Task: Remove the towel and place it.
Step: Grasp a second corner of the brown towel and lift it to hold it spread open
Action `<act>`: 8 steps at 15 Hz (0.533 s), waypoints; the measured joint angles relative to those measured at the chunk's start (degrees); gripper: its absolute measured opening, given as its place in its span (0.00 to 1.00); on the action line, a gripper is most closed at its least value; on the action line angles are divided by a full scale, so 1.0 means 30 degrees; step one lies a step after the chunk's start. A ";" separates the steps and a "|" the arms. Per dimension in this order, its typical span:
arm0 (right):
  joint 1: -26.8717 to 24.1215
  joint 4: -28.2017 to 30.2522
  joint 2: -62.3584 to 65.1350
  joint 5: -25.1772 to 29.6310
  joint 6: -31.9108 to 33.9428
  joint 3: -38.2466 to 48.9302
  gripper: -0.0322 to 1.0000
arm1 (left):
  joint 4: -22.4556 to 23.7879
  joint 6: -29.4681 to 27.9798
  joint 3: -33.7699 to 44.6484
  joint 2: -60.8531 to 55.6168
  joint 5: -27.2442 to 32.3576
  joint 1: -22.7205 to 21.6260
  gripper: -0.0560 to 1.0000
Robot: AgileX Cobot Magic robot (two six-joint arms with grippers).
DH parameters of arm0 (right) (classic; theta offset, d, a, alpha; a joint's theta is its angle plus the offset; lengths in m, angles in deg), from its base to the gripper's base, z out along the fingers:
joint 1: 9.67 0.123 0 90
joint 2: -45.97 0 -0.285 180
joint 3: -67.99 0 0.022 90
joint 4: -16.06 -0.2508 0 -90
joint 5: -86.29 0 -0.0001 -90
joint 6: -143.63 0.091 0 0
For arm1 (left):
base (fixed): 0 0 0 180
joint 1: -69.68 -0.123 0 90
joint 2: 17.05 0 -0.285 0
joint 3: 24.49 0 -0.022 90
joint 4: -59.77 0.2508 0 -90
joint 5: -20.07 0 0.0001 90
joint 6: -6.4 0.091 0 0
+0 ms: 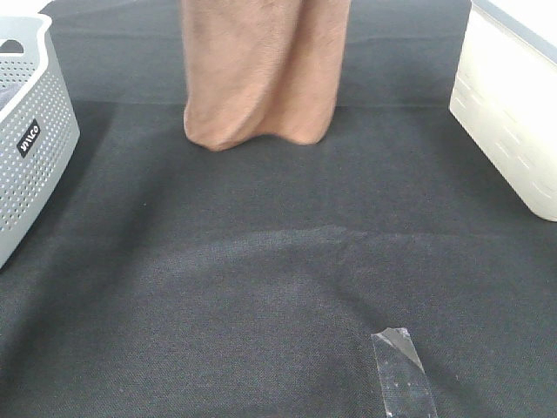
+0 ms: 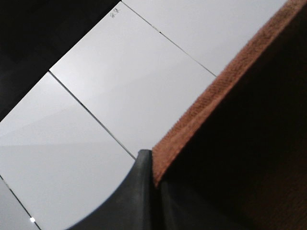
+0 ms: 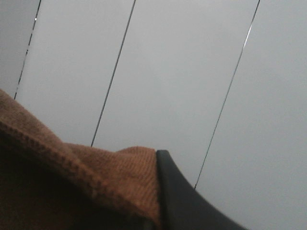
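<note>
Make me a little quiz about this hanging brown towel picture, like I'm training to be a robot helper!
1. True or false: the brown fuzzy towel lies spread out flat on the dark table cloth.
2. What stands at the left edge of the exterior high view? A) a grey perforated plastic basket B) a red metal bucket C) a wooden crate
3. Fill in: the strip of clear tape lies on the ____.

Key:
1. False. It hangs down bunched, and its top runs out of the view.
2. A
3. dark table cloth
</note>
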 joint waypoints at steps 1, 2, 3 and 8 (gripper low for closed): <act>0.0000 -0.0134 -0.0229 -0.0153 0.0000 -0.0363 0.03 | 0.0057 0.0000 -0.0095 0.0000 -0.0019 -0.0191 0.05; 0.0019 -0.0172 -0.0306 -0.0172 0.0000 -0.0477 0.03 | 0.0076 0.0000 -0.0153 0.0000 -0.0076 -0.0306 0.05; 0.0019 -0.0191 -0.0363 -0.0115 0.0000 -0.0477 0.03 | 0.0095 0.0000 -0.0172 0.0000 -0.0115 -0.0344 0.05; 0.0019 -0.0439 -0.0458 0.0382 0.0000 -0.0497 0.03 | 0.0267 -0.0019 -0.0172 0.0000 0.0325 -0.0344 0.05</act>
